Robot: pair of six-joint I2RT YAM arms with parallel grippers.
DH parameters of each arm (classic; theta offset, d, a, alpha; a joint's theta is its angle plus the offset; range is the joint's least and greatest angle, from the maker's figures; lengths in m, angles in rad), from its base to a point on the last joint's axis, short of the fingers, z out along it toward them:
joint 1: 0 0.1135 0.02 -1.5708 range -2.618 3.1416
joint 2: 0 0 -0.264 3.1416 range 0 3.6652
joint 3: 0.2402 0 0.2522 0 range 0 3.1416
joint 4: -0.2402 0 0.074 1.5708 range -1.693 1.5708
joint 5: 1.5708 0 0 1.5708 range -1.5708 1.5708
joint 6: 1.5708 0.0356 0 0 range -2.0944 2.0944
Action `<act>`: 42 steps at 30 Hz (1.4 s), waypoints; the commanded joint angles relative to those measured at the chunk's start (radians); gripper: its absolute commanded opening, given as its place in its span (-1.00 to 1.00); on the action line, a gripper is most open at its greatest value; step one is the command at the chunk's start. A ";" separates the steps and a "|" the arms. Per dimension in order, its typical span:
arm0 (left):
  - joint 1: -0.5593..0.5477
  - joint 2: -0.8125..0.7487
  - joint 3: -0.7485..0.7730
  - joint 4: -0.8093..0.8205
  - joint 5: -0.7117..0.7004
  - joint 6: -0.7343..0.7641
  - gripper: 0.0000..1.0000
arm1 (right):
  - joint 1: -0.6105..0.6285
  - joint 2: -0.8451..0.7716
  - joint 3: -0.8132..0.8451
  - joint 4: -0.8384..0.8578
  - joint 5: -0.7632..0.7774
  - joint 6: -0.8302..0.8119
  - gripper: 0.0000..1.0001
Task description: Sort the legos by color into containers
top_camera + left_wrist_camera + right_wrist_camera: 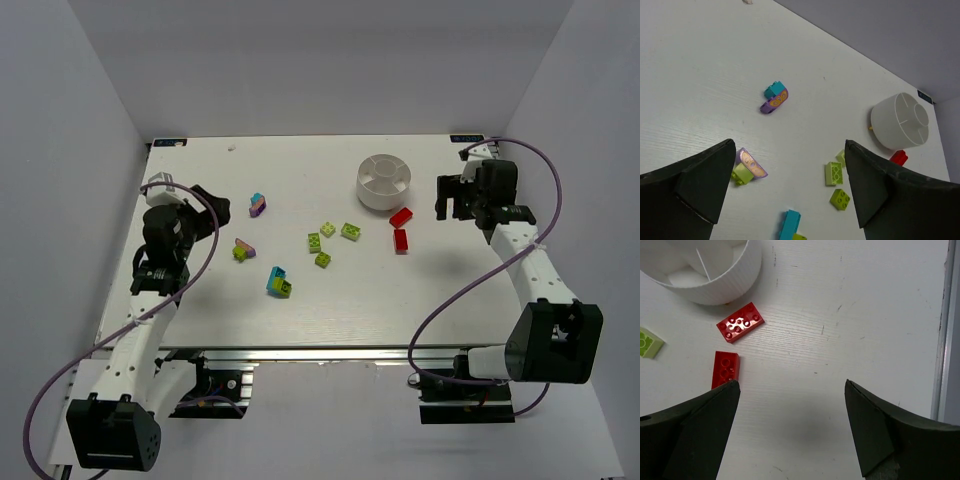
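None of the legos is sorted yet, as far as I can see. The round white dish (380, 198) sits toward one o'clock on the surface (300, 165), and every compartment that shows looks bare white. By my reckoning the whole job is left.

Two red bricks (401, 216) lie just beside the dish at its five o'clock, close together but not touching. Four lime green bricks (328, 229) are scattered loose at the dish's eight o'clock, near the middle of the surface. Further toward nine o'clock lie three joined pieces: a cyan-and-purple clump (258, 205), a purple-and-green clump (243, 250) and, nearest me, a cyan-and-green clump (278, 283). I judge these will need pulling apart before their colours can go to separate compartments.

My left hand (215, 207) hangs at the nine o'clock side, near the cyan-and-purple clump, with its fingers wide apart and nothing between them. My right hand (452, 197) hangs at the dish's three o'clock, fingers likewise spread and empty, with the red bricks close by.
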 commanded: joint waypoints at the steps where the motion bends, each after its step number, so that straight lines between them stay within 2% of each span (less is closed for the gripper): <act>1: 0.000 -0.055 0.015 -0.019 0.022 -0.052 0.96 | -0.001 -0.023 0.008 0.025 -0.089 -0.092 0.79; 3: 0.000 -0.070 0.019 -0.016 0.022 -0.076 0.96 | -0.002 -0.039 0.000 0.008 -0.274 -0.204 0.79; 4: 0.000 -0.072 0.019 -0.025 0.022 -0.079 0.97 | -0.002 -0.047 -0.008 -0.010 -0.343 -0.381 0.79; 5: 0.000 -0.075 0.028 -0.034 0.019 -0.081 0.96 | -0.001 -0.053 -0.026 -0.032 -0.458 -0.448 0.79; 7: 0.000 -0.078 0.038 -0.071 0.012 -0.059 0.96 | 0.007 -0.072 -0.055 -0.041 -0.537 -0.545 0.79; 11: 0.000 -0.090 0.055 -0.123 0.011 0.008 0.96 | 0.022 -0.060 -0.051 -0.110 -0.745 -0.637 0.79; 13: 0.000 -0.113 0.023 -0.129 0.011 0.008 0.84 | 0.024 -0.047 -0.072 -0.040 -0.755 -0.544 0.75; 15: 0.000 -0.136 -0.016 -0.119 0.011 -0.018 0.62 | 0.034 -0.006 -0.049 -0.018 -0.708 -0.438 -0.05; 16: 0.000 -0.158 -0.027 -0.111 0.019 -0.030 0.41 | 0.040 0.011 -0.032 -0.009 -0.662 -0.377 -0.67; 17: 0.000 -0.167 -0.043 -0.111 0.034 -0.052 0.01 | 0.045 0.048 0.007 -0.014 -0.573 -0.275 -1.00; 19: 0.000 -0.184 -0.056 -0.114 0.061 -0.062 -0.16 | 0.051 0.078 0.044 -0.033 -0.513 -0.225 -0.97; 20: 0.000 -0.199 -0.063 -0.119 0.069 -0.073 -0.15 | 0.053 0.100 0.055 -0.038 -0.461 -0.199 -0.34; 21: 0.000 -0.207 -0.067 -0.128 0.072 -0.079 -0.09 | 0.054 0.106 0.063 -0.040 -0.439 -0.165 -0.08; 22: 0.000 -0.213 -0.078 -0.140 0.083 -0.085 0.03 | 0.059 0.109 0.061 -0.040 -0.413 -0.156 0.06; 23: 0.001 -0.227 -0.080 -0.146 0.086 -0.093 0.32 | 0.071 0.115 0.054 -0.020 -0.366 -0.151 0.18; 25: 0.000 -0.239 -0.081 -0.175 0.100 -0.095 0.46 | 0.085 0.125 0.032 0.014 -0.319 -0.105 0.28; 27: 0.000 -0.259 -0.086 -0.191 0.103 -0.095 0.52 | 0.123 0.158 0.008 0.040 -0.214 -0.059 0.30; 30: 0.000 -0.284 -0.098 -0.212 0.098 -0.093 0.53 | 0.168 0.219 0.009 0.025 -0.100 0.020 0.42; 33: 0.000 -0.295 -0.106 -0.220 0.089 -0.105 0.54 | 0.192 0.287 0.038 0.006 -0.069 0.070 0.52; 42: 0.000 -0.299 -0.124 -0.203 0.069 -0.116 0.54 | 0.246 0.375 0.043 0.049 0.023 0.143 0.50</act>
